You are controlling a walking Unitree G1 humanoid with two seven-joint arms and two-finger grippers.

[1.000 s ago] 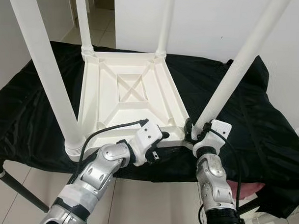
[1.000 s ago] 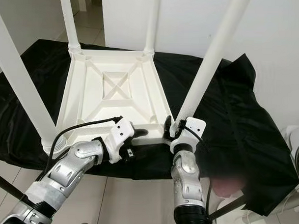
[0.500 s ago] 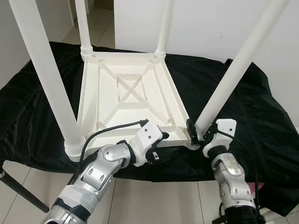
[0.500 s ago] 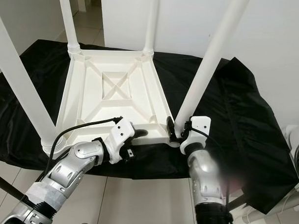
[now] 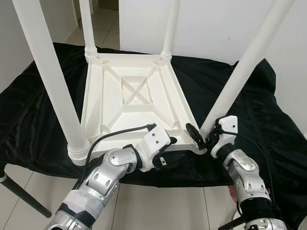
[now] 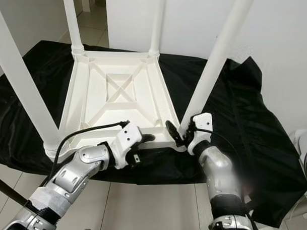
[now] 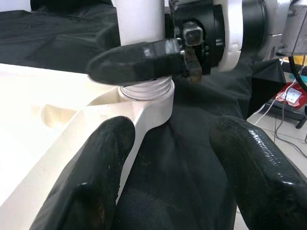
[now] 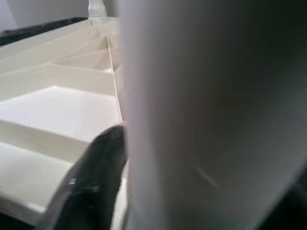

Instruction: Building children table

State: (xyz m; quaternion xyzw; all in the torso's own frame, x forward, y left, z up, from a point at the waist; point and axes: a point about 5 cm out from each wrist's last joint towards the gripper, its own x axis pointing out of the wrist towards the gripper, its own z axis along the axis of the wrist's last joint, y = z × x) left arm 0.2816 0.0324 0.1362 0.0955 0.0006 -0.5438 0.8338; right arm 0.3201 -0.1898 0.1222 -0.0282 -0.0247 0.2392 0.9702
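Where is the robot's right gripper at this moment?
The right gripper is at the near right corner of the upturned white table, its fingers around the base of that corner's leg.

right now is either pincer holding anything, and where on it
The right pincer clasps the near right table leg at its base. The left pincer is open beside the tabletop rim.

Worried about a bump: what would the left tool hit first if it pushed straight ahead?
Probably the right tool, wrapped round the leg at the tabletop corner; depth is unclear.
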